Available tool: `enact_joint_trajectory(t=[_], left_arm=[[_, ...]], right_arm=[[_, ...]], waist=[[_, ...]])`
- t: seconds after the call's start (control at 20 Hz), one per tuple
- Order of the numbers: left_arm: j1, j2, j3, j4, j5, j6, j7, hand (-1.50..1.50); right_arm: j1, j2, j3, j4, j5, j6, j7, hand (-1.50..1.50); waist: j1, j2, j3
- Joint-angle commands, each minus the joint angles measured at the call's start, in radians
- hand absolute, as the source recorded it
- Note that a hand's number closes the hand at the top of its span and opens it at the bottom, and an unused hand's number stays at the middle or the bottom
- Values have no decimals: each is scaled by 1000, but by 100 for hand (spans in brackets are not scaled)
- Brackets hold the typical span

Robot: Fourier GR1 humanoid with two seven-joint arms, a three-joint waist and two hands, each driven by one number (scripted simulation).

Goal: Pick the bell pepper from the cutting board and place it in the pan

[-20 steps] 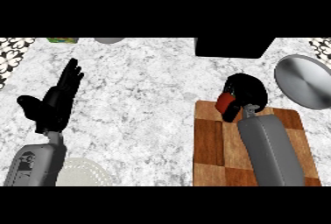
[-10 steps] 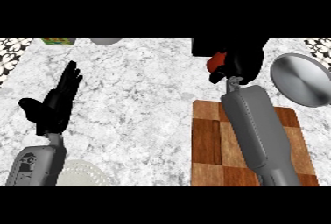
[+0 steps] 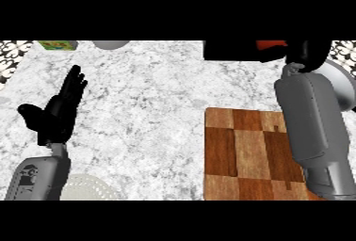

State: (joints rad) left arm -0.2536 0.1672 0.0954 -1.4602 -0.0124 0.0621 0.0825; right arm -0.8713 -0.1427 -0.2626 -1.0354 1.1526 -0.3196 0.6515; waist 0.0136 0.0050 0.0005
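On the marble counter (image 3: pixel 160 94) you have one wooden cutting board (image 3: pixel 243 155), one grey pan (image 3: pixel 344 84), one bell pepper (image 3: pixel 271 44) and two hands to reckon with. You also have one pale round dish (image 3: pixel 87 188) at the near left edge, one grey round object (image 3: pixel 110 44) and one green and yellow item (image 3: pixel 57 44) at the far left, and one dark block (image 3: pixel 233 51) along the far edge.

Your pan sits at the right edge, just beyond the board's far right corner, and the right forearm (image 3: pixel 309 117) hides most of it; you cannot tell from here what lies in the hidden part. The board is at the near right, with that forearm crossing above its right side.

Your right hand (image 3: pixel 306 52) is stretched far out, at the far edge just left of the pan, its fingers curled round the pepper. Only a red patch of the pepper shows, against the dark block, clear of the board.

Your left hand (image 3: pixel 59 113) rests at the left side of the counter, fingers straight and pointing away, thumb spread, holding nothing, with its forearm (image 3: pixel 38 181) beside the pale dish.
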Motion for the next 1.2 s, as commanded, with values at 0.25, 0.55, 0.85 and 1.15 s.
enact_joint_trajectory(t=[0.25,0.55,0.85,1.15], left_arm=[[-12,11,19,45,13,-26,-48,0],[-17,3,-8,-39,20,-30,26,0],[-61,-9,-28,-43,-7,-8,49,0],[-55,-17,-13,-4,-7,4,16,0]], right_arm=[[40,-275,-190,275,-147,-132,-299,150],[30,-419,-209,532,-73,-234,-375,150],[82,-496,-297,674,-154,-312,-544,150],[57,-489,-406,723,-285,-300,-656,150]], waist=[[4,11,1],[32,17,2],[41,28,7],[46,33,11]])
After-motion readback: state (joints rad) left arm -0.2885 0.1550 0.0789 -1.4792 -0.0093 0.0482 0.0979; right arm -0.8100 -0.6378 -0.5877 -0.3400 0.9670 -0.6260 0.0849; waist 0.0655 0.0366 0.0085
